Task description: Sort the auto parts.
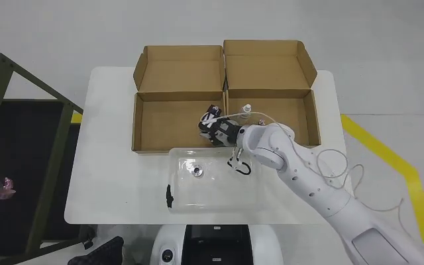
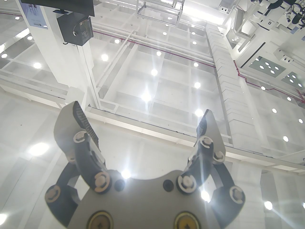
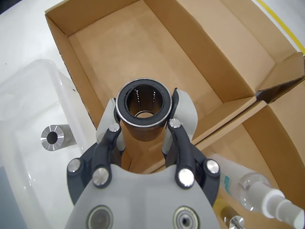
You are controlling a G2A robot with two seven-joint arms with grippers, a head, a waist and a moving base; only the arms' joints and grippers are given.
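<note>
Closest to my right wrist is the bearing (image 3: 133, 129), a short black cylinder with a steel-edged rim. Its open end faces back up at my wrist, and its long axis runs away from me, down toward the cardboard below. I can see through the bore, past rows of small balls. My right gripper (image 3: 145, 101) clamps it from both sides, with the pale fingers (image 3: 184, 110) pressed flat against its wall and spread no wider than its barrel.

Under it is the near right corner of the left box (image 1: 165, 122), beside the wall next to the right box (image 1: 271, 112). The bearing hangs clear of the box floor.

Just on my side of that corner is the clear bin (image 1: 192, 199) on the white table (image 1: 106, 165). A metal cylinder (image 3: 53, 137) sits in the bin, bored end toward the camera. A black hook (image 1: 242, 165) lies at the bin's left end.

In the right box, a spray bottle (image 3: 250, 187) stands upright near my gripper.

My left gripper (image 2: 140, 113) points up at the ceiling (image 2: 166, 60), jaws spread wide, holding nothing.
</note>
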